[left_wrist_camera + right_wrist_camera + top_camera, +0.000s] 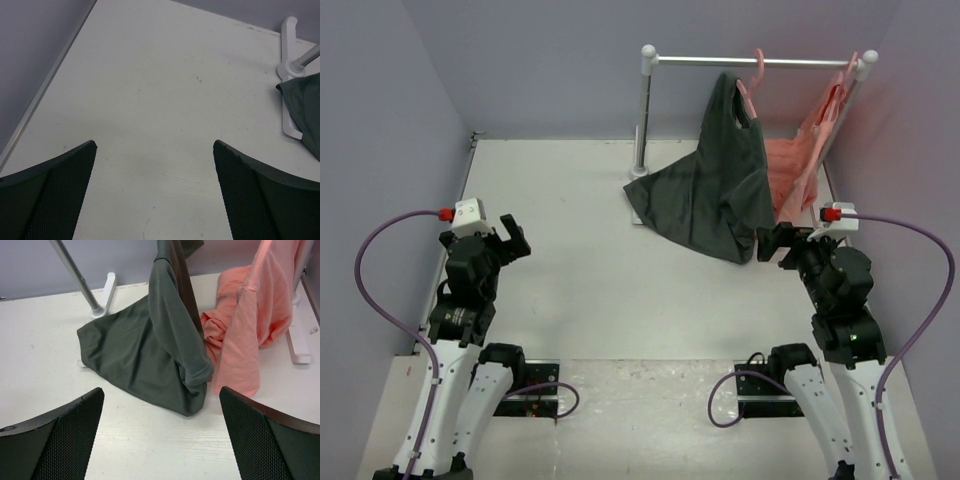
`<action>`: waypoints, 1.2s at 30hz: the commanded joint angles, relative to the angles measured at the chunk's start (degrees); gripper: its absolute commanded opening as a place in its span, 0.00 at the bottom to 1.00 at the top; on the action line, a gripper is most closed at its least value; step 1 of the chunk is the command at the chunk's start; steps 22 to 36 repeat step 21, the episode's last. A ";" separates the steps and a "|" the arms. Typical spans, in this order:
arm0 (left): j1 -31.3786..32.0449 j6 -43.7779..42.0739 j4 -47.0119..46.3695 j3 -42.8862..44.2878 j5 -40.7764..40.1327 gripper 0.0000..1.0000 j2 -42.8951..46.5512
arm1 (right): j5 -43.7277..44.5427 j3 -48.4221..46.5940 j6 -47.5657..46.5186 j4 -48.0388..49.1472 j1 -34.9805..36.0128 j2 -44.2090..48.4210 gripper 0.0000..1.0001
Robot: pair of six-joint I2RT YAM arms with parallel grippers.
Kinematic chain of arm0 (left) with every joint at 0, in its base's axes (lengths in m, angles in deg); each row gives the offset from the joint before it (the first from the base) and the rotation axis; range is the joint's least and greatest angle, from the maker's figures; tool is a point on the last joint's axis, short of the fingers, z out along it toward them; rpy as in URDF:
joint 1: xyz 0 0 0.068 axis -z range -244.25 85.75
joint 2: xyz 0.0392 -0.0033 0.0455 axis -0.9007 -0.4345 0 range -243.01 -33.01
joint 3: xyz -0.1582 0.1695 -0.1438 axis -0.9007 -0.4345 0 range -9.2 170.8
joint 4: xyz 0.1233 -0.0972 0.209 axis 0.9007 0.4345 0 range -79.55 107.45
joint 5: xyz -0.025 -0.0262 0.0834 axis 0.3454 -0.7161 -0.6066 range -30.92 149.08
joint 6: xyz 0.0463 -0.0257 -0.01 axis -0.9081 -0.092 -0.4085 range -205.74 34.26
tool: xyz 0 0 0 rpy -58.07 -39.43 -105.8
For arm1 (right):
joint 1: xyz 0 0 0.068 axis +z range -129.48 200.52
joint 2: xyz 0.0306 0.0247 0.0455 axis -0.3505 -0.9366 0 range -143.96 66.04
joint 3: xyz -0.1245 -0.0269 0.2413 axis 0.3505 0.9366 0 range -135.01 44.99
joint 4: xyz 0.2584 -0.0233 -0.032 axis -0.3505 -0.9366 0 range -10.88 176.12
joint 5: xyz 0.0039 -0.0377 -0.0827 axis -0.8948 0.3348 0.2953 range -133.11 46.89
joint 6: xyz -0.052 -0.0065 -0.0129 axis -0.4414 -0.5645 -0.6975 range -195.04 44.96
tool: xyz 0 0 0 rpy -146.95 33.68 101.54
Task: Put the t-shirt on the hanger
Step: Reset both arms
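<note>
Two claws: both stand with fingers spread wide, and neither holds anything.
Left claw (508, 238): hangs over bare tabletop (590, 270) towards the left edge, well apart from the clothes; its wrist view shows only white surface between the two dark fingers (55, 190).
Right claw (772, 243): near the right edge, just beside the low near corner of the t-shirt (705, 195). The top view cannot settle whether they touch, but the wrist view shows the cloth lying a little ahead of the fingertips, not between them.
T-shirt: dark grey, at the far right of the tabletop, strung up by its top end from the hanger (757, 72). The rest slopes down and spreads on the tabletop, covering part of the rack's left foot (638, 205).
Hanger: thin and pink, its hook over the white rail (720, 62); one arm shows inside the shirt's opening (the rest is hidden by cloth).
Salmon garment (802, 158): hangs at the rail's right end, just beside the t-shirt, its lower part bunched on the tabletop against the far right corner.
</note>
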 commanded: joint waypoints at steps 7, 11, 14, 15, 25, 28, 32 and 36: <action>-0.38 -1.64 -1.50 1.16 -0.08 1.00 1.24 | 0.27 -0.58 0.46 1.27 0.07 -2.21 0.99; -0.35 -2.00 -2.17 0.66 1.83 1.00 1.38 | 0.80 -0.65 0.34 1.33 0.01 -2.01 0.99; -0.29 -2.02 -2.35 0.63 2.38 1.00 1.05 | 0.76 -0.78 0.34 1.27 0.07 -2.07 0.99; -0.29 -2.00 -2.46 0.55 2.69 1.00 1.14 | 0.80 -0.72 0.28 1.22 0.07 -2.07 0.99; -0.29 -2.33 -3.05 0.08 4.32 1.00 1.23 | 1.94 -0.34 0.81 0.66 0.02 -1.98 0.99; -0.29 -2.33 -3.05 0.08 4.32 1.00 1.23 | 1.94 -0.34 0.81 0.66 0.02 -1.98 0.99; -0.29 -2.33 -3.05 0.08 4.32 1.00 1.23 | 1.94 -0.34 0.81 0.66 0.02 -1.98 0.99; -0.29 -2.33 -3.05 0.08 4.32 1.00 1.23 | 1.94 -0.34 0.81 0.66 0.02 -1.98 0.99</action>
